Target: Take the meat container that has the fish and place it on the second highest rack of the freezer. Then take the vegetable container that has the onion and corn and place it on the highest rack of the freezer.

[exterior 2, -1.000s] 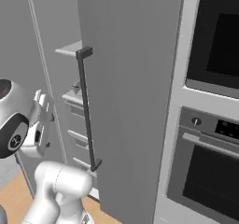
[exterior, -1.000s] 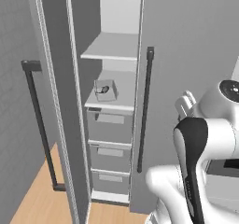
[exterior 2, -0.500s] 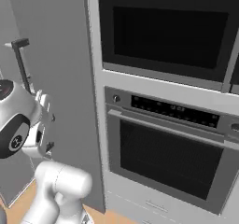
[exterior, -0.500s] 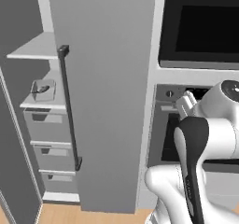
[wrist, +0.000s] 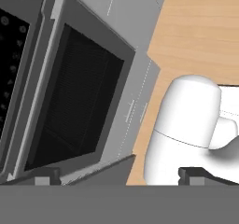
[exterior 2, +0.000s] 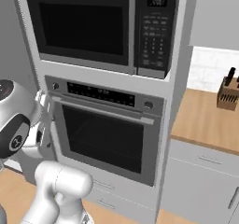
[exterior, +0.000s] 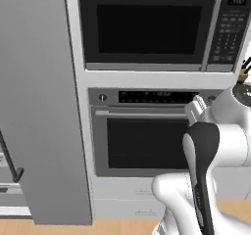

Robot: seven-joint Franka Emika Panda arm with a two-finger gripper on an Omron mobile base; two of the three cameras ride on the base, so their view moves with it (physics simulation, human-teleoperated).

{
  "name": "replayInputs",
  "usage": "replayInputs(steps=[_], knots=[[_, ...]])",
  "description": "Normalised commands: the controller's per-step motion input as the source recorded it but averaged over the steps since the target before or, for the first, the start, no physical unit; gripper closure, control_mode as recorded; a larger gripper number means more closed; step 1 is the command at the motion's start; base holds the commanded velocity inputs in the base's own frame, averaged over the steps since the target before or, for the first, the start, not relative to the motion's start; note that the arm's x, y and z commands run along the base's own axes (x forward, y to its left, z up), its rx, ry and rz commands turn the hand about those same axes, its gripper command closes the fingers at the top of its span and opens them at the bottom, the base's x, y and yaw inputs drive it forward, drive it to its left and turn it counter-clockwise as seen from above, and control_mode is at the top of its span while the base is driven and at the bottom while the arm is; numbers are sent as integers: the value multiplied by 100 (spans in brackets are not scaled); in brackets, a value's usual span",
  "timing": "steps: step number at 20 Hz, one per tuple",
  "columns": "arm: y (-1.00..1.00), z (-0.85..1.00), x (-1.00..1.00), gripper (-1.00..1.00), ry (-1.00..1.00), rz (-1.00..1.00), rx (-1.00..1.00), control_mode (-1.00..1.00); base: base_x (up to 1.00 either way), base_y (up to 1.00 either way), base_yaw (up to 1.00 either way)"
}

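My gripper is open, and nothing sits between its dark fingertips. It points down at the oven's lower front and the wooden floor. The tall grey freezer stands at the far left of the left base view. The lower end of its black bar handle shows, and a bit of its lower inside is in view. The meat container, the fish, the vegetable container, the onion, the corn and both racks are out of view.
A black microwave sits above a built-in oven straight ahead of me. To the right, a wooden counter carries a knife block over grey cabinets. Wooden floor lies below.
Both base views have swung to the right. The open freezer with its shelves has slid off to the left, and the oven, microwave and counter have come in. The gripper stays open.
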Motion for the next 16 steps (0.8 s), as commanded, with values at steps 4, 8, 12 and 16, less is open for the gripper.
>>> replayInputs(steps=[4, 8, 12, 16], knots=[[0, 0, 0, -100, 0, 0, 0, 100, 0, -100, -11], [0, 0, 0, -100, 0, 0, 0, 100, 2, -100, -8], [0, 0, 0, -100, 0, 0, 0, 100, 13, -100, -6], [0, 0, 0, -100, 0, 0, 0, 100, 30, -100, -6]])
